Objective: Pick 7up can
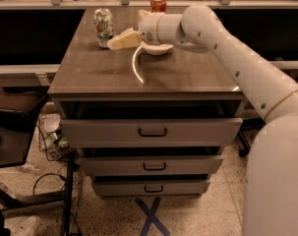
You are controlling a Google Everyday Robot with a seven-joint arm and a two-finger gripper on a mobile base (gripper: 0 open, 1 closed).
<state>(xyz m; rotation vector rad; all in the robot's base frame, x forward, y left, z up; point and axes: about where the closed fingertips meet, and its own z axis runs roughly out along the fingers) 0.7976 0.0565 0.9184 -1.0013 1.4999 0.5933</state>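
One upright 7up can (104, 27) on the cabinet (188, 77), gripper (114, 43) just beside it.

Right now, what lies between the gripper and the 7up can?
Nothing: in the camera view the gripper sits right beside the 7up can, only bare tabletop between.

I count two drink cans on one cabinet top (188, 75): one 7up can (104, 26), upper left of centre, and one red-orange can (158, 4) at the top edge. One white bowl (157, 48). One arm (237, 58) bearing one gripper (120, 41), just right of the 7up can. Three drawers (197, 131), with one handle each. One blue tape cross (151, 218), bottom centre.
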